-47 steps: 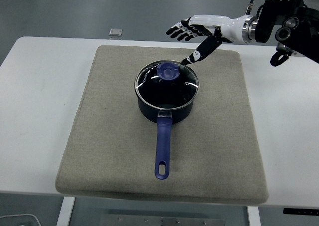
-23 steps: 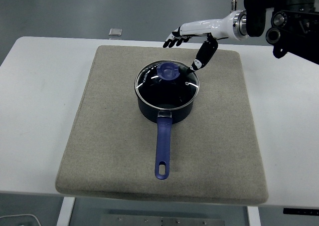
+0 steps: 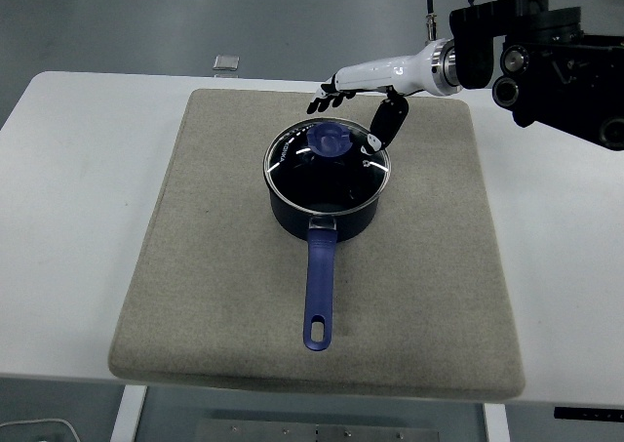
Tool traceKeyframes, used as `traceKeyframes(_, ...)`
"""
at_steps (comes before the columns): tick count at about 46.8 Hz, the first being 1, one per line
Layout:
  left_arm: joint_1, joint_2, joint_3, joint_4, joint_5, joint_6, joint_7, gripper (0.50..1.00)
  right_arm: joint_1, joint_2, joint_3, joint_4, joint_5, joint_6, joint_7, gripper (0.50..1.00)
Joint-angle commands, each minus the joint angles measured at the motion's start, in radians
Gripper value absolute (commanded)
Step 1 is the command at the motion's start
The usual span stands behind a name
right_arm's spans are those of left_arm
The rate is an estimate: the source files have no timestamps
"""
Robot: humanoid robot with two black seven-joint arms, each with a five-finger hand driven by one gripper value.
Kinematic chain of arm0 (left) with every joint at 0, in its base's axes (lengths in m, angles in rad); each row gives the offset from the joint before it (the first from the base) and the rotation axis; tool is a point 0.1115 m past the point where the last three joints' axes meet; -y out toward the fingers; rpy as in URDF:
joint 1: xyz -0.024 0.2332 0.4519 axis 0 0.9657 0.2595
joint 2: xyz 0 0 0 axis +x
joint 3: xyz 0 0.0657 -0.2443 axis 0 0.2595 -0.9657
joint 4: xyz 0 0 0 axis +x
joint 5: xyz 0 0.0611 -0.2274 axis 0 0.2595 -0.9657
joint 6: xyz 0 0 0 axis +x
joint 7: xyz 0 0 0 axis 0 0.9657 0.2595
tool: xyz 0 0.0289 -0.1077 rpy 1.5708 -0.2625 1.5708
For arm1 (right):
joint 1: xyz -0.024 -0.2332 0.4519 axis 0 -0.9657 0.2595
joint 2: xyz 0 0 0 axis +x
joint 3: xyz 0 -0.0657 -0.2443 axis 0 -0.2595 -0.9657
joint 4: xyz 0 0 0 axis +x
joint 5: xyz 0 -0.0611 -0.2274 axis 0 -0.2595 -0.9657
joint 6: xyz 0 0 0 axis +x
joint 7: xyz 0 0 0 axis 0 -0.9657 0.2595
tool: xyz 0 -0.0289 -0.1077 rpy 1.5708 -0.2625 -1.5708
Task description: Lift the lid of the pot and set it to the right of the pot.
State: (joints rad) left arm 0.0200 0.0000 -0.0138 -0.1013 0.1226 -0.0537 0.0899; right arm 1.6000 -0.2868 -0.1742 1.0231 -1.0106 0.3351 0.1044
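Pot lid (image 3: 327, 164) sits closed on the dark blue saucepan (image 3: 325, 208) in the middle of the grey mat (image 3: 195, 266), blue knob (image 3: 330, 140) on top. Spread fingers (image 3: 322, 100) of the right hand (image 3: 363, 89) hover over the lid's far right rim, holding nothing, thumb pointing down toward it. The saucepan's blue handle (image 3: 319, 291) points to the near edge of the white table (image 3: 78, 169).

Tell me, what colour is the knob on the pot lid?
The knob on the pot lid is blue, seen best in the head view.
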Motion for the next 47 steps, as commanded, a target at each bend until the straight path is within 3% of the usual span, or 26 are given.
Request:
traceKeyframes(1,0.0,0.0,0.0,0.0,0.0,0.0,-0.001,1.0,-0.002,0.014,-0.007,0.0,-0.003,-0.019,-0.002,0.899)
traceKeyframes(29,0.0,0.0,0.0,0.0,0.0,0.0,-0.001,1.0,0.0,0.058,-0.033,-0.001,-0.016,-0.031,-0.009,0.889)
traceKeyframes(35,0.0,0.0,0.0,0.0,0.0,0.0,0.001,1.0,0.0,0.058,-0.036,-0.001,-0.017,-0.031,-0.009,0.866)
traceKeyframes(42,0.0,0.0,0.0,0.0,0.0,0.0,-0.001,1.0,0.0,0.058,-0.037,-0.001,-0.023,-0.031,-0.009,0.807)
traceKeyframes(47,0.0,0.0,0.0,0.0,0.0,0.0,-0.001,1.0,0.001,0.057,-0.037,-0.001,-0.025,-0.031,-0.009,0.801)
